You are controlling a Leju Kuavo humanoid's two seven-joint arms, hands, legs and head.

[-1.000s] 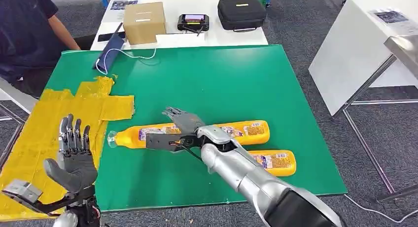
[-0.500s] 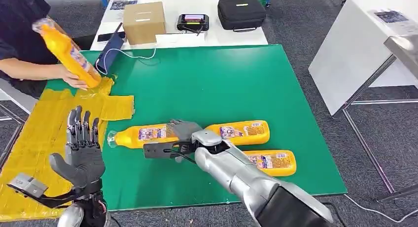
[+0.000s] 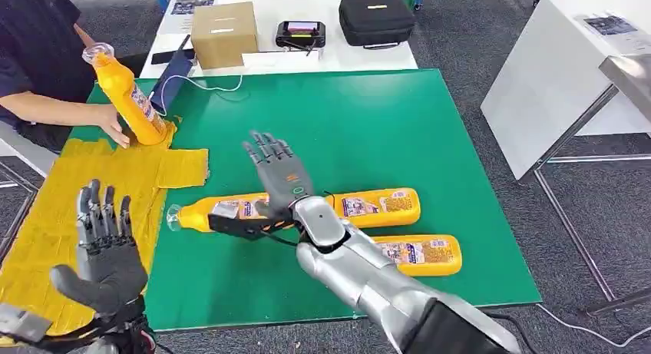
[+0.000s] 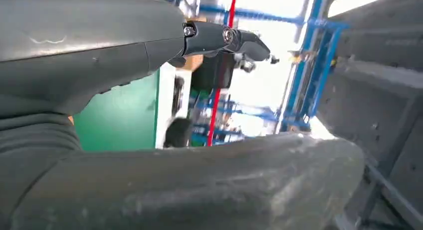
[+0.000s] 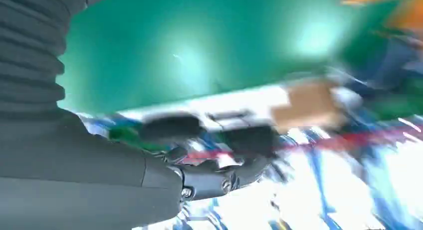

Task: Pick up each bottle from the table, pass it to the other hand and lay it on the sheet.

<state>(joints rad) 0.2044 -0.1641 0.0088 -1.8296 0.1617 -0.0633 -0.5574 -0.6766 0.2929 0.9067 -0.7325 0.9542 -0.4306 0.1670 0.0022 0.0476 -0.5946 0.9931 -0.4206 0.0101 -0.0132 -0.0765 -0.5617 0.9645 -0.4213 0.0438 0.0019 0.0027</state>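
Both hands empty, fingers spread – bottles on green mat.
Head view: right hand (image 3: 278, 177) raised above two lying bottles (image 3: 368, 206) and a third bottle (image 3: 424, 253) just beside; left hand (image 3: 104, 246) open over yellow sheet (image 3: 54, 208); a person's hand (image 3: 115, 127) holds an upright bottle (image 3: 130, 99) at the sheet's far edge. Wrist views – blurred, fingers apart, nothing held.
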